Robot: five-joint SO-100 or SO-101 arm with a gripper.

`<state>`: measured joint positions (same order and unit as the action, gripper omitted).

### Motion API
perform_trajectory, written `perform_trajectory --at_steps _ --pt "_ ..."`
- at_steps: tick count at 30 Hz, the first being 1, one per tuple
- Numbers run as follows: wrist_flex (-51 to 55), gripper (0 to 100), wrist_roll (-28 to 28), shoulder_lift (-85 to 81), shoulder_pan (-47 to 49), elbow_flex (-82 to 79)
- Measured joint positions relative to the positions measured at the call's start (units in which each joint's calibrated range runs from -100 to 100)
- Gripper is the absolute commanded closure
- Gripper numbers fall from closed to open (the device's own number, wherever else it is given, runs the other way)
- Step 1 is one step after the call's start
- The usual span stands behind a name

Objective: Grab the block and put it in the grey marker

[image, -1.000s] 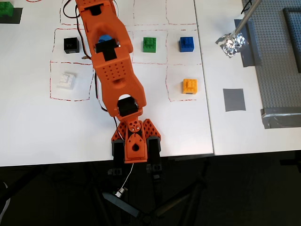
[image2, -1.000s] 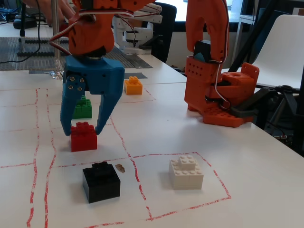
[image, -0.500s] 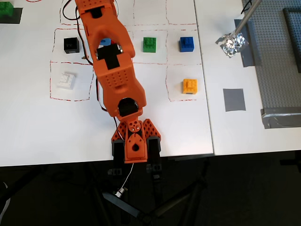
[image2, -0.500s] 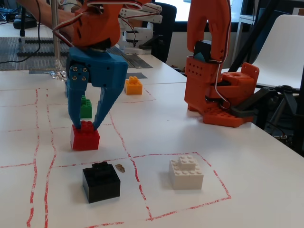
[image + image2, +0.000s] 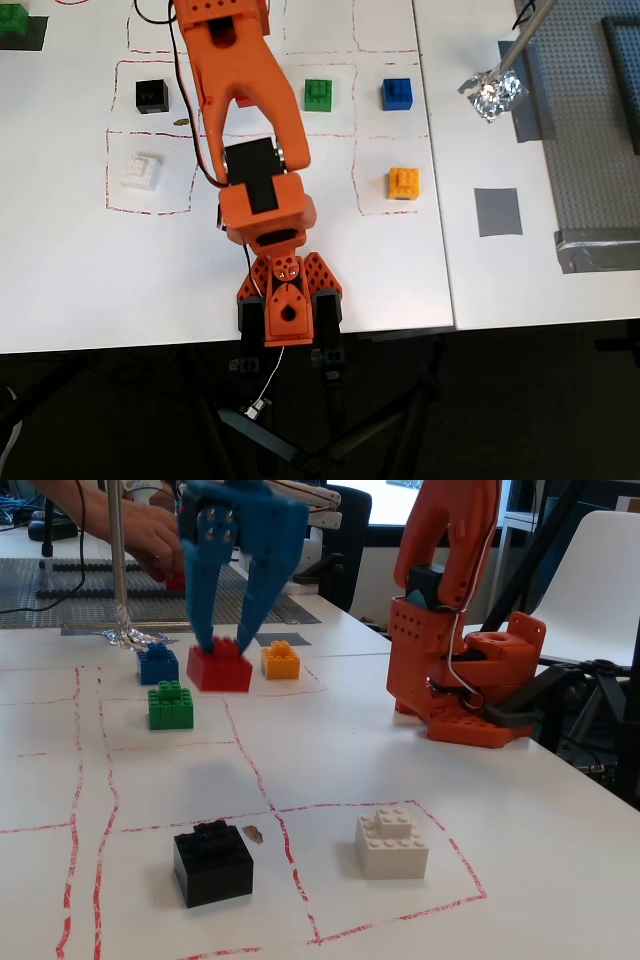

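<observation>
White surface [image 5: 330, 260] marked with red lines carries the loose bricks. Half a second ago the block [image 5: 219, 666] sat on it; now it hangs clear above, pinched at its stud by the blue end effector [image 5: 228, 640]. Overhead, the arm [image 5: 245, 110] hides nearly all of the block. The grey marker [image 5: 497, 211] lies well apart, right of the orange brick [image 5: 404, 183].

overhead looks down; fixed view faces table-level
</observation>
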<state>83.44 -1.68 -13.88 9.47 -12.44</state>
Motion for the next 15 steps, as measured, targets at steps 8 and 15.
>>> perform_trajectory --at_steps 8,15 --pt "10.2 100 -11.2 -11.3 -17.0 -2.0" --pt "10.1 100 -23.1 -14.4 -42.9 -7.6"
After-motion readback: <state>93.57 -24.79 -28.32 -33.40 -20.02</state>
